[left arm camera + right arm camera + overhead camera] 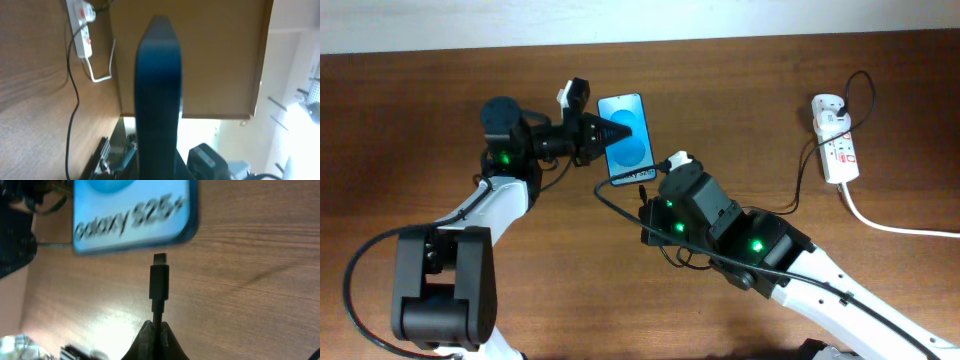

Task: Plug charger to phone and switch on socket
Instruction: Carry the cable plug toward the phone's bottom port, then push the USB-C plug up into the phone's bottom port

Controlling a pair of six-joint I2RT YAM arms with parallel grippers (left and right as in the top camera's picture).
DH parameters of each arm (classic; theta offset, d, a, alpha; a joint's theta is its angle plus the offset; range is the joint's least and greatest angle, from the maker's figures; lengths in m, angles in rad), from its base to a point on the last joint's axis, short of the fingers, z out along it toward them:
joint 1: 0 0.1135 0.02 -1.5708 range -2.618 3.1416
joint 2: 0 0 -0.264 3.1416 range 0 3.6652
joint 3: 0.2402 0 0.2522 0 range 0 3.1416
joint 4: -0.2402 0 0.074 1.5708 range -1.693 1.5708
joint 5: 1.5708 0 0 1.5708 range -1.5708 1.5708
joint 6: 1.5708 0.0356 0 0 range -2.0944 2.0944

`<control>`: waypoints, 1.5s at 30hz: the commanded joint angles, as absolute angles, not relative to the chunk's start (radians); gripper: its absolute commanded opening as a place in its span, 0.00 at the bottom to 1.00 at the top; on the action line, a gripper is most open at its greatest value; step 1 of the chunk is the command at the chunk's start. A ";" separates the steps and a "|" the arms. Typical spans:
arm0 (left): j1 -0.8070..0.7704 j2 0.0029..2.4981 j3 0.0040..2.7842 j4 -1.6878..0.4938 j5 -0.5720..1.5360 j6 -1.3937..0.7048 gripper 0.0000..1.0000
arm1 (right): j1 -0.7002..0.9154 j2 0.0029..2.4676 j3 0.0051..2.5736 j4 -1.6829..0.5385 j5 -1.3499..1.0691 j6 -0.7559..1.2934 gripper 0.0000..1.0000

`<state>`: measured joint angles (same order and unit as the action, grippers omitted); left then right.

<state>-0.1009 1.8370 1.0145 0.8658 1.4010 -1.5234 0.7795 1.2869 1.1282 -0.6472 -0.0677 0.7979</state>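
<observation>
The phone (628, 140) has a bright blue screen and lies with its bottom end toward my right arm. My left gripper (607, 131) is shut on its left edge; in the left wrist view the phone (158, 90) shows edge-on between the fingers. My right gripper (160, 329) is shut on the charger (159, 282), whose small black plug points at the phone's bottom edge (132, 217) with a short gap between them. In the overhead view the right gripper (645, 190) is just below the phone. The white socket (835, 145) lies at the far right, apart from both grippers.
The thin black cable (802, 175) runs from the socket's adapter (828, 106) toward my right arm. A thick white cord (895, 225) leaves the socket to the right edge. The socket also shows in the left wrist view (82, 27). The table's far edge is behind the phone.
</observation>
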 commanded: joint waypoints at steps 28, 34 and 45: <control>-0.076 1.835 1.033 0.878 1.391 -1.605 0.00 | 0.844 1.266 1.130 -0.560 0.083 0.688 0.04; -0.076 1.835 1.033 0.878 1.391 -1.613 0.00 | 0.844 1.266 1.130 -0.560 0.083 0.689 0.04; -0.097 1.835 1.033 0.878 1.386 -1.638 0.00 | 0.844 1.279 1.130 -0.556 0.082 0.715 0.04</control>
